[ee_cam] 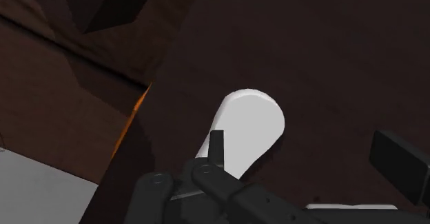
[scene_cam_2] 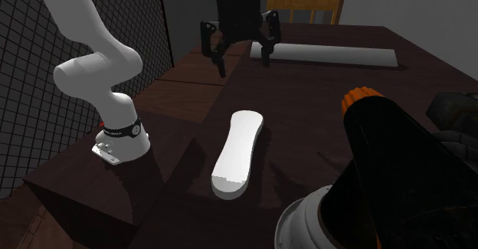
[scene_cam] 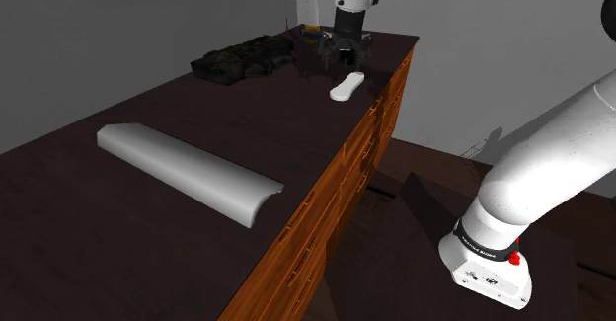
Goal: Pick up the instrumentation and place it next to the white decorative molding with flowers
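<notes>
Slippage threatens: the gripper [scene_cam_2: 243, 65], spread wide and empty, hangs over the slim white instrument [scene_cam_2: 237, 152] near the worktop [scene_cam_2: 306, 125] edge; an off-centre pinch could knock it overboard.

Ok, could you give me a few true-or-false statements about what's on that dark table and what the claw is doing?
1. The gripper is clamped on the flat white object. False: its fingers stand open, clear of the object, which lies on the table.
2. The long pale molding lies on the same table. True.
3. The flat white object touches the molding. False: they lie well apart.
4. A black lumpy object sits on the table. True.
</notes>
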Robot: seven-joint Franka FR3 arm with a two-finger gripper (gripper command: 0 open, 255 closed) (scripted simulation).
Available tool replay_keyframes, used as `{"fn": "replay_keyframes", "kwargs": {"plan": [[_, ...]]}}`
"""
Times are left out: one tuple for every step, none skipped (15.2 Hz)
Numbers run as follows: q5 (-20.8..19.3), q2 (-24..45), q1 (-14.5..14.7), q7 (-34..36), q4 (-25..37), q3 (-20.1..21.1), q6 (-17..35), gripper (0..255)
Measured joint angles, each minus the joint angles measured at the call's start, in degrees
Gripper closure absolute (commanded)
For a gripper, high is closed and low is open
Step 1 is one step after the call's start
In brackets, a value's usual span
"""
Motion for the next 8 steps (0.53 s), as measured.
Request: {"fn": "replay_keyframes", "kwargs": {"plan": [[-0.3,1.8,-0.6,2.0,1.2,-0.1,0.0,0],[-0.5,3.3,-1.3,3.9,1.9,-0.4,0.3,0],[-0.8,5.0,-2.1,5.6,3.2,-0.9,0.2,0],[-1.0,6.5,-2.7,7.4,3.9,-1.2,0.5,0],[-1.2,7.9,-3.2,9.4,4.6,-1.5,0.6,0],[-1.3,9.3,-4.0,10.9,5.9,-2.1,0.1,0],[-1.5,10.5,-4.6,12.5,6.4,-2.6,0.3,0],[-1.6,12.0,-5.1,14.4,7.3,-3.0,0.2,0]]}}
